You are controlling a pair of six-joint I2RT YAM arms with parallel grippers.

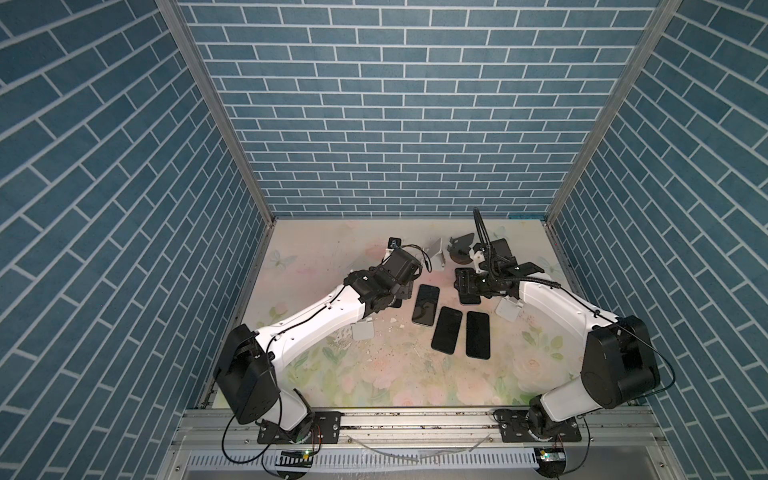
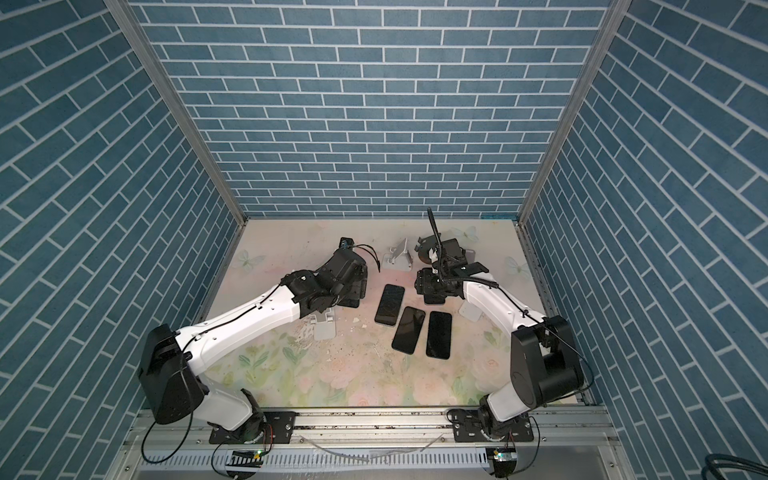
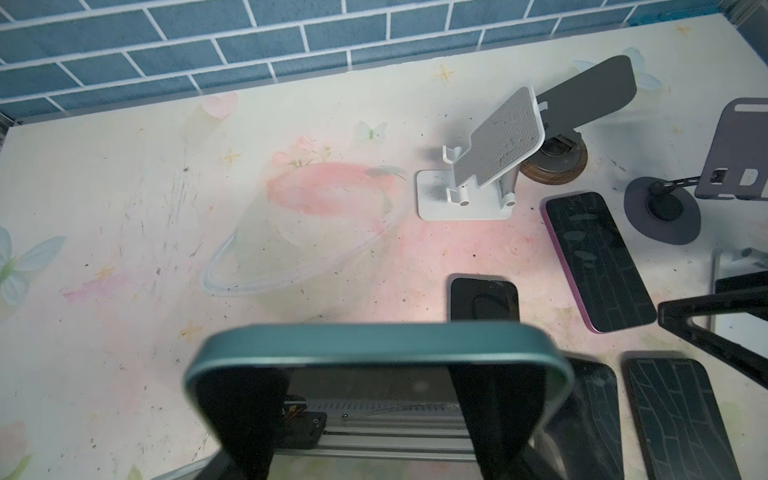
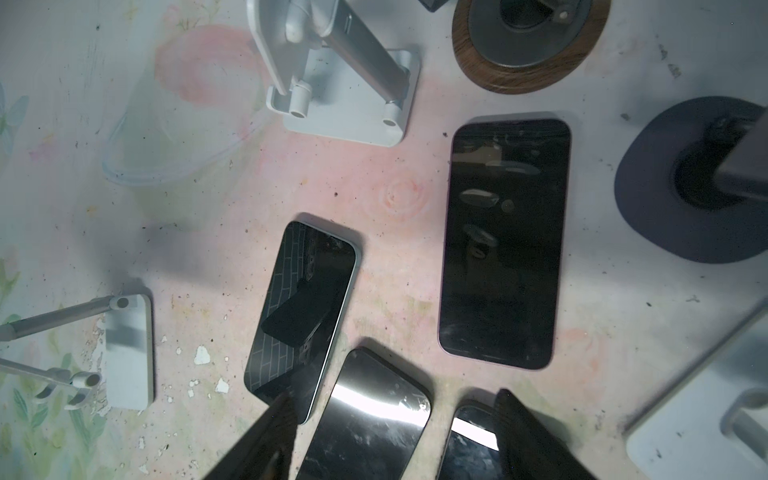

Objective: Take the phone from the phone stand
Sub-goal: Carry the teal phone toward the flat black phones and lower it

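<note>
my left gripper (image 3: 374, 415) is pinching the green phone (image 3: 374, 345), holding it up close under the left wrist camera. as far as i am judging, it is hanging clear of the white stand (image 3: 478, 166) and of the other stands around it. the phone's short end is running crosswise in that view, so i am reading its long axis as pointing straight out from my wrist toward the back wall (image 3: 291, 41). in both top views my own wrist is hiding most of the phone.

the white stand is standing empty, well apart from the phone, ahead and toward the middle of the table (image 3: 124, 208). just past the held phone's far end a dark phone (image 3: 484, 297) is lying flat. further toward the middle, the flat phones (image 1: 446, 330) are lying in a row.

my right gripper (image 4: 395, 397) is hovering over that row with its fingers spread, gripping nothing. the left arm is carrying the load, so the set-down is looking like its job. bare table is lying on the left side, away from the row. the phone is probably needing to go down there lengthwise, without landing on the dark phone beneath it.
</note>
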